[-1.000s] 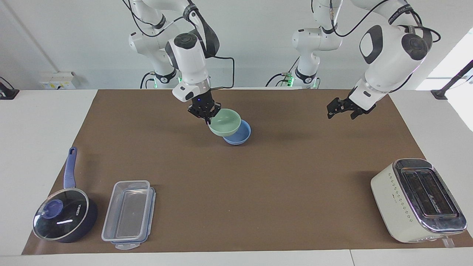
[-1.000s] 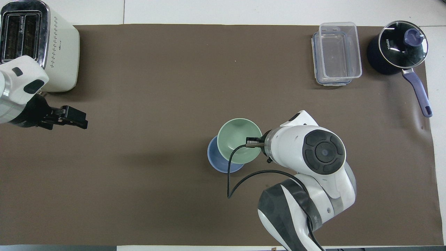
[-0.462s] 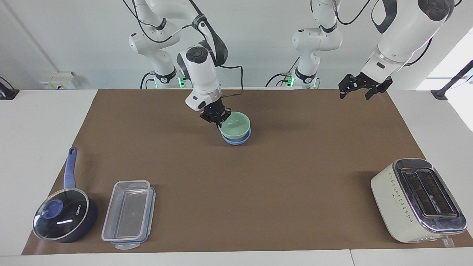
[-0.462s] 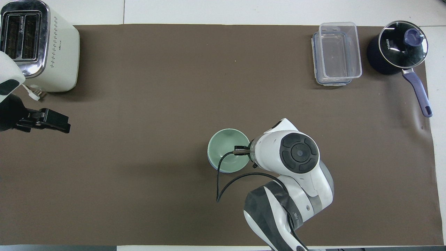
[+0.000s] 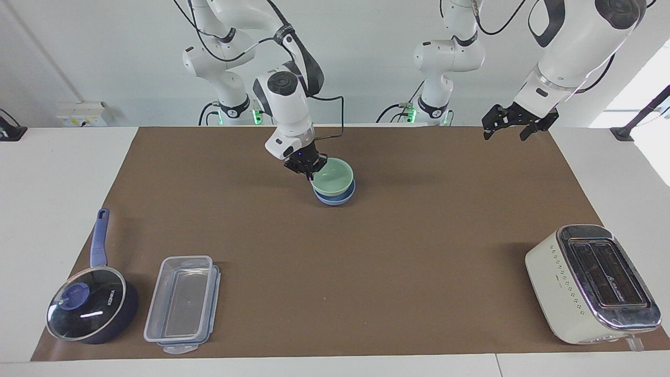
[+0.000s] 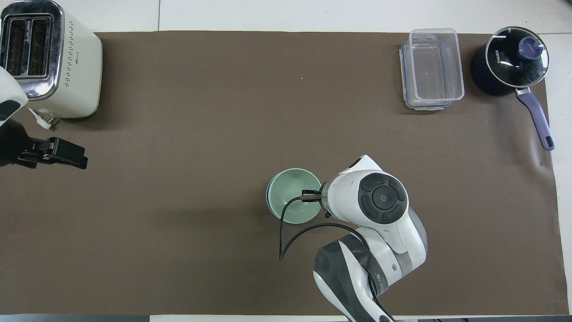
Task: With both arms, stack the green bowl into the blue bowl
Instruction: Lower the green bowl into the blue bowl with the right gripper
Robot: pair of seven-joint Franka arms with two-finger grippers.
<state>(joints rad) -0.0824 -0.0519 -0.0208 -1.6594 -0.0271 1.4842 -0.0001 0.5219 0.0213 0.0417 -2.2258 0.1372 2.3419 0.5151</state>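
Green bowl point(image 5: 333, 177) sits nested in blue bowl point(image 5: 335, 198) mid-counter. Right hand point(image 5: 309, 170) is clamped on the green bowl's rim. Left hand point(image 5: 515, 124), fingers spread and empty, waits raised.

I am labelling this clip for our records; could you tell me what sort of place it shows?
Probably a robotics lab staged as a kitchen: two table-mounted arms, a toaster, a lidded saucepan and bowls on a brown mat.

High facing cam + steep overhead cam, opposed, same table point(image 5: 366, 262).
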